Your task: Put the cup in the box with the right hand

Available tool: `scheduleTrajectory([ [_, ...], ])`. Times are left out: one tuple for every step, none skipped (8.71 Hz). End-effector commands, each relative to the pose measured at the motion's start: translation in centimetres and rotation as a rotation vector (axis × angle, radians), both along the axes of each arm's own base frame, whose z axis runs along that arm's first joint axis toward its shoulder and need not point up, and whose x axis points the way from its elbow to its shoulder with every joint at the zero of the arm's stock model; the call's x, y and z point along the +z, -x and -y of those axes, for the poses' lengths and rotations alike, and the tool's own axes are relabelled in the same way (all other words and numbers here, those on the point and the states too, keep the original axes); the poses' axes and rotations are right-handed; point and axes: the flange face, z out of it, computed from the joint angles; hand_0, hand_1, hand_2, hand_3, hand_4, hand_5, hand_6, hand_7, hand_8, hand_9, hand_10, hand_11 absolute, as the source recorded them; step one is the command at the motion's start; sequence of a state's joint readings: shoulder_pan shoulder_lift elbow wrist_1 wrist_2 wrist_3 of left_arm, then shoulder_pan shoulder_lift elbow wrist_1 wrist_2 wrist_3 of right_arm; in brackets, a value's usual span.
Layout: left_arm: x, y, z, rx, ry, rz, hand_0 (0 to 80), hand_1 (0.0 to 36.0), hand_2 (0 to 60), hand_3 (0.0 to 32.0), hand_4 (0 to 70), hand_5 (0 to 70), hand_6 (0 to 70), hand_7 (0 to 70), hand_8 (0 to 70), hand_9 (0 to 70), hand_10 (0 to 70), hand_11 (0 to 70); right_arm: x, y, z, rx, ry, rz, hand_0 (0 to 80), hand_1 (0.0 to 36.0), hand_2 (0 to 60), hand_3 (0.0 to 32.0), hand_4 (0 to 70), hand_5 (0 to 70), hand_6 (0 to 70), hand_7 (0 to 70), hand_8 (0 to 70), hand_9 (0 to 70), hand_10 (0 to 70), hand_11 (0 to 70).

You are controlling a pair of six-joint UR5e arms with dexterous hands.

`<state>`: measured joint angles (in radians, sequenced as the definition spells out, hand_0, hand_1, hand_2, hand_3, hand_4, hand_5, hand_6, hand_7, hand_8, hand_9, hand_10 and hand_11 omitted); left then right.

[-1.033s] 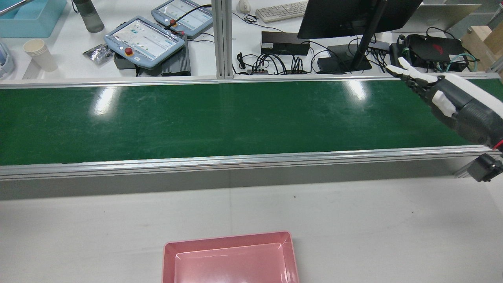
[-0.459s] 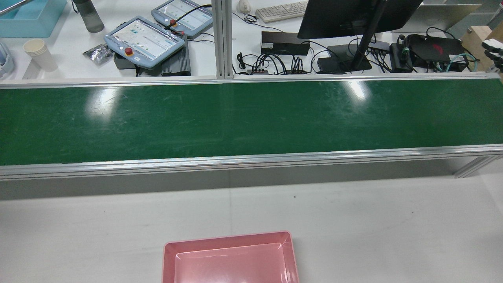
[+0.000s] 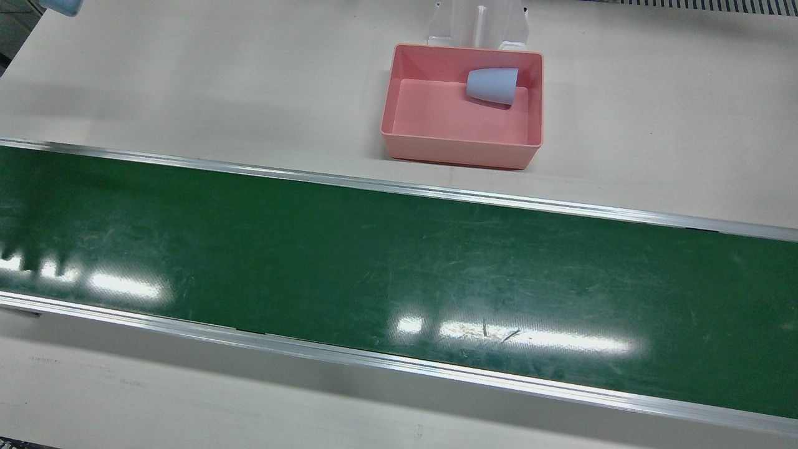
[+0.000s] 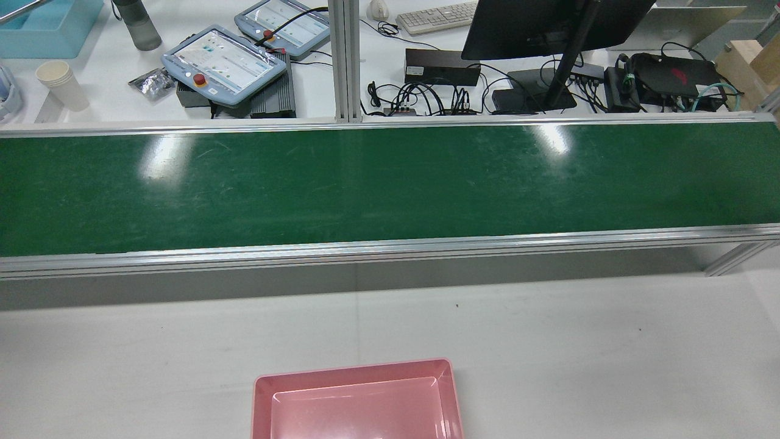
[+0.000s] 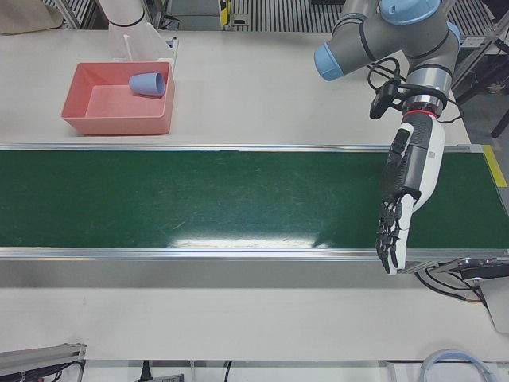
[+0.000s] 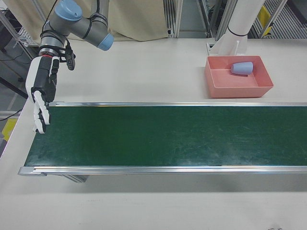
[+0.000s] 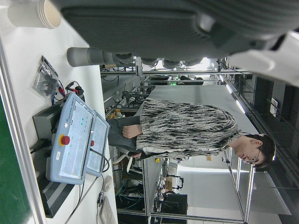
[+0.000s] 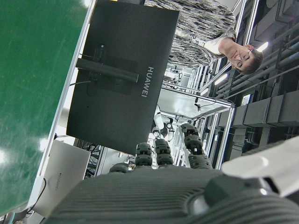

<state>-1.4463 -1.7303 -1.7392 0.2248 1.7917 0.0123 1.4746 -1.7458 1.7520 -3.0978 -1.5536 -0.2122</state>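
A pale blue cup (image 3: 492,85) lies on its side inside the pink box (image 3: 458,153), against the box's wall nearest the pedestals. It also shows in the left-front view (image 5: 148,83) and the right-front view (image 6: 242,68). In the rear view only the empty part of the box (image 4: 353,372) shows. My right hand (image 6: 41,93) is open and empty, with its fingers roughly level over the far end of the belt, far from the box (image 6: 238,91). My left hand (image 5: 406,191) is open and empty over the other end of the belt.
A green conveyor belt (image 3: 399,268) with aluminium rails crosses the table between the box and the operators' desk. On the desk are a monitor (image 4: 548,24), teach pendants (image 4: 222,61), paper cups (image 4: 61,82) and cables. A person stands behind it (image 7: 187,130).
My right hand has drawn back to the right along the belt and has left the rear view. The box has not moved.
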Motion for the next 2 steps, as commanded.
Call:
scheduleTrajectory([
  [-0.01, 0.02, -0.01, 0.000, 0.000, 0.000, 0.0, 0.0, 0.0, 0.0, 0.0, 0.0, 0.0, 0.0, 0.0, 0.0, 0.0, 0.0, 0.81, -1.11, -1.14, 0.020, 0.007, 0.018, 8.6, 0.0, 0.0, 0.0, 0.0, 0.0, 3.8, 15.3, 4.8, 10.6, 0.0, 0.0],
  [-0.01, 0.02, -0.01, 0.000, 0.000, 0.000, 0.0, 0.0, 0.0, 0.0, 0.0, 0.0, 0.0, 0.0, 0.0, 0.0, 0.0, 0.0, 0.04, -1.52, -2.02, 0.026, -0.004, 0.017, 11.3, 0.0, 0.0, 0.0, 0.0, 0.0, 3.8, 15.4, 4.2, 10.2, 0.0, 0.0],
])
